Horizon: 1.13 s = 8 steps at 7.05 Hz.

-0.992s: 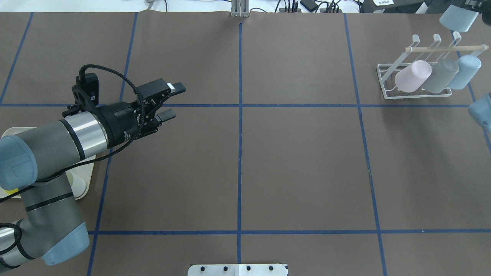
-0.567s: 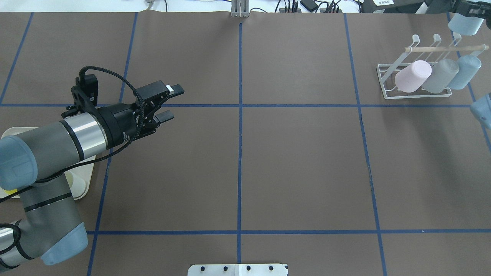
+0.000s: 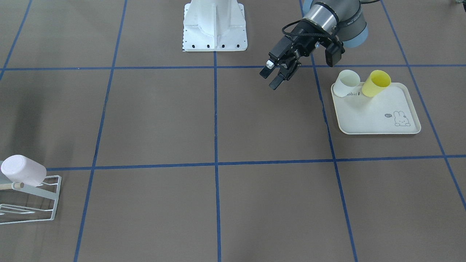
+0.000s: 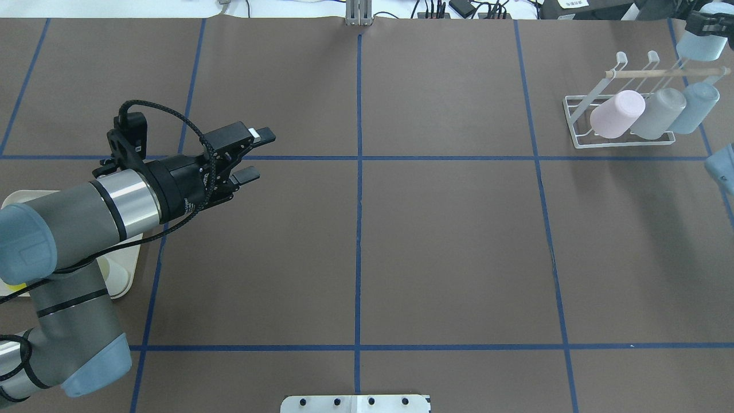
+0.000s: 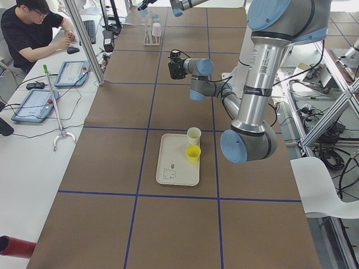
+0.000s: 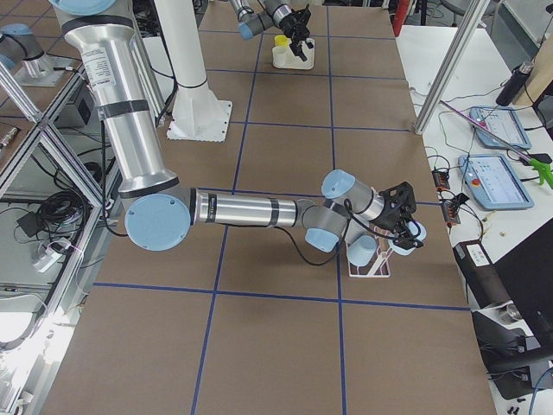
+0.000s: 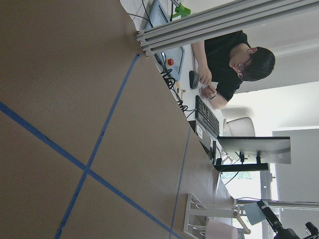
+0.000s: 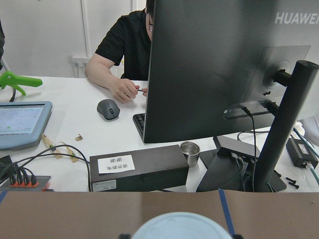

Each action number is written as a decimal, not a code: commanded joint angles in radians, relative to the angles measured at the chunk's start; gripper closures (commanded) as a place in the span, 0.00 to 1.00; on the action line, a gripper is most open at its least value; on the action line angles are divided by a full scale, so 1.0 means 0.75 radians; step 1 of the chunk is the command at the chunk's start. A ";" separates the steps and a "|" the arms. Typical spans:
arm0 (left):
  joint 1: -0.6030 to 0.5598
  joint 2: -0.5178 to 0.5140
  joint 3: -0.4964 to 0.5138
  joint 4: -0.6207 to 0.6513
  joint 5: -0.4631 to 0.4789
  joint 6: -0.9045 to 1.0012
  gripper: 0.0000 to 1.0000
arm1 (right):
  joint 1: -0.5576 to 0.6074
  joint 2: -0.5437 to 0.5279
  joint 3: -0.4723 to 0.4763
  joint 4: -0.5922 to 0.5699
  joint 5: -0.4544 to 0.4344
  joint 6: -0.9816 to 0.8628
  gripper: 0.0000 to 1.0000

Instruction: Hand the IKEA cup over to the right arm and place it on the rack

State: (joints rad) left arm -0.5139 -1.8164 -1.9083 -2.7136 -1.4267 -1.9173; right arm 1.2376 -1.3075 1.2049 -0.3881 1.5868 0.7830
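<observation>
Right gripper [image 4: 704, 26]: cut by the overhead view's top edge, fingers barely visible. Pale-blue cup [image 4: 701, 49] in its grasp: only a rim sliver at the right wrist view's bottom edge. Rack [image 3: 40, 194]: cut off at the front-facing view's left edge. Tray [image 4: 121, 269]: mostly hidden beneath the left arm [image 4: 74, 212] in the overhead view

My brown, blue-taped table [image 4: 459, 246] carries the rack [image 4: 642, 73] at the overhead view's upper right and a cream tray [image 4: 121, 271] at its left edge

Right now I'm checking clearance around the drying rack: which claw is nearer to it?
Right. The right claw, gripping a pale-blue cup, hangs at the far corner of the rack; the left claw, open, is across the table near the tray.
</observation>
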 commanded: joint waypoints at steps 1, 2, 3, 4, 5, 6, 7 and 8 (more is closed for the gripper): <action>0.000 0.000 -0.002 0.000 0.000 0.000 0.00 | -0.004 0.007 -0.025 0.000 -0.003 -0.011 1.00; 0.000 0.000 0.000 0.000 0.000 -0.002 0.00 | -0.010 0.007 -0.030 0.000 -0.001 -0.011 1.00; 0.000 -0.002 0.000 0.000 0.000 -0.002 0.00 | -0.016 0.007 -0.030 0.000 -0.001 -0.011 1.00; 0.000 0.000 0.000 0.000 0.000 -0.004 0.00 | -0.028 0.007 -0.030 0.000 -0.003 -0.011 1.00; 0.000 0.000 0.000 0.000 0.000 -0.004 0.00 | -0.038 0.005 -0.034 0.002 -0.005 -0.011 1.00; 0.000 0.000 0.000 0.000 0.000 -0.004 0.00 | -0.040 0.005 -0.034 0.002 -0.005 -0.011 0.89; 0.000 0.000 0.000 0.000 0.000 -0.004 0.00 | -0.040 0.001 -0.036 0.002 -0.001 -0.013 0.10; 0.000 0.000 0.000 0.000 -0.002 -0.004 0.00 | -0.038 -0.011 -0.034 0.041 0.017 -0.019 0.00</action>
State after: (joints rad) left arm -0.5139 -1.8163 -1.9083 -2.7136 -1.4269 -1.9205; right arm 1.2084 -1.3083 1.1792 -0.3791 1.5887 0.7724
